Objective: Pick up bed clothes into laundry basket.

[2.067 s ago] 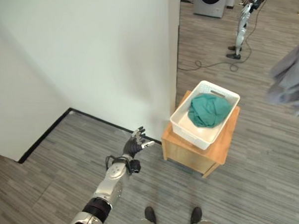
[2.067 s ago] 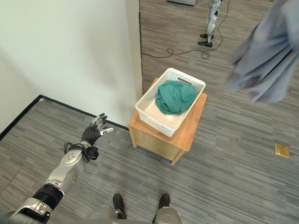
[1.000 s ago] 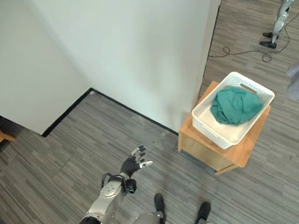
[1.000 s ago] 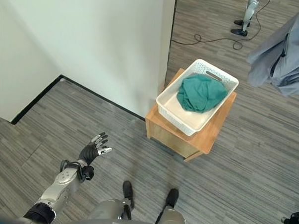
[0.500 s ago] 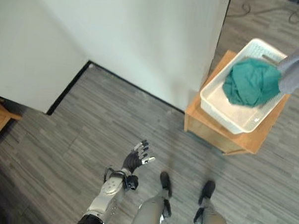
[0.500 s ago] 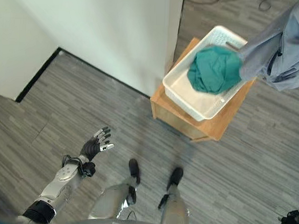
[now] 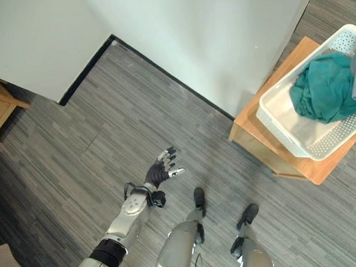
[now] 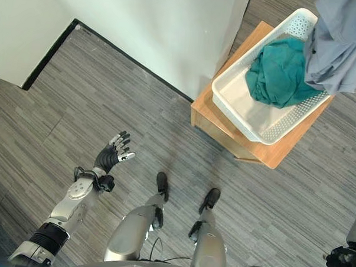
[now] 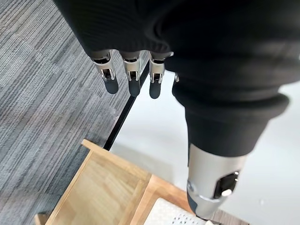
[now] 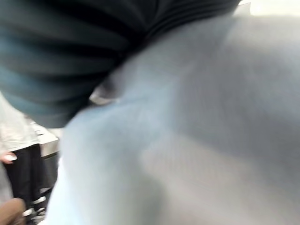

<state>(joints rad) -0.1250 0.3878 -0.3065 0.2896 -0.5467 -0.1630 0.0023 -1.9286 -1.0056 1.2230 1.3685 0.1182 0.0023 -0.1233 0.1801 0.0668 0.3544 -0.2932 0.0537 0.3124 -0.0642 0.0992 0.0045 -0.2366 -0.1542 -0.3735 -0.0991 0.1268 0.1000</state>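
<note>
I am seeing a white laundry basket (image 8: 256, 122) sitting on a low wooden bench (image 8: 266, 154) beside the white wall (image 7: 199, 46), with a green garment (image 8: 278, 76) lying inside it. A grey garment (image 8: 338, 46) is hanging over the basket's far end, and the right wrist view is showing that grey cloth pressed against the right robot hand's dark cover (image 10: 70, 51), so I cannot tell how its fingers are standing. The left robot hand (image 7: 161, 171) is hovering over the grey floor (image 7: 76, 153), well apart from the basket, its fingers spreading straight and holding nothing.

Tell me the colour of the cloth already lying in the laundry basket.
Teal green cloth, plain, clearest in the right eye view, inside the white laundry basket.
</note>
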